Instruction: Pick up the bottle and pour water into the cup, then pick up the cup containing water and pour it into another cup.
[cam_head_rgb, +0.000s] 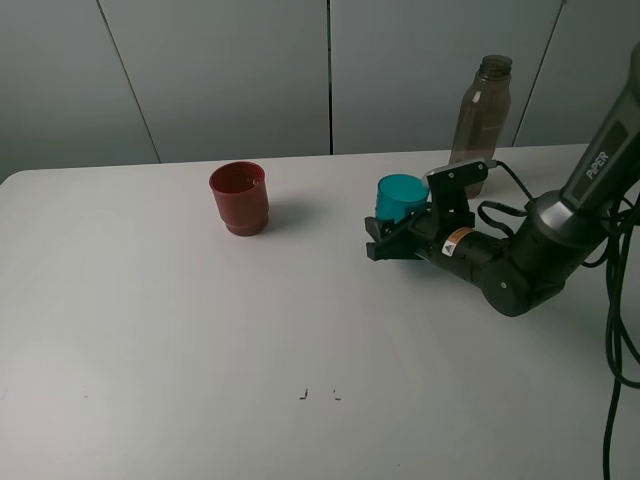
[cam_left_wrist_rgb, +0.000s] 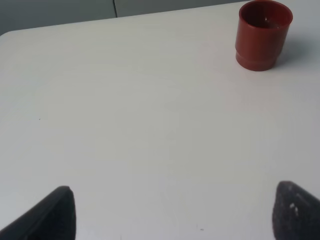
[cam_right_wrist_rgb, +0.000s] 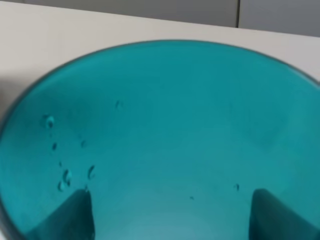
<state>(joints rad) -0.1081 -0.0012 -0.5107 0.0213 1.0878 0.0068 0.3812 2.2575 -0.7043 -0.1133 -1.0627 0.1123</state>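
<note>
The translucent teal cup (cam_head_rgb: 402, 196) sits in my right gripper (cam_head_rgb: 384, 238), right of the table's middle. In the right wrist view the cup (cam_right_wrist_rgb: 165, 125) fills the picture. Droplets cling to its inner wall, and a dark finger shows through the teal on each side, so the gripper (cam_right_wrist_rgb: 170, 215) is shut on it. The brick-red cup (cam_head_rgb: 239, 198) stands upright to the left, also seen in the left wrist view (cam_left_wrist_rgb: 263, 34). Behind the teal cup, at the table's back edge, stands the smoky uncapped bottle (cam_head_rgb: 480, 112). My left gripper (cam_left_wrist_rgb: 175, 215) is open over bare table.
The white table (cam_head_rgb: 200, 340) runs to a grey panelled wall at the back. Black cables (cam_head_rgb: 615, 330) hang off the right arm near the table's right edge. Two small dark marks (cam_head_rgb: 318, 393) lie on the table near the front.
</note>
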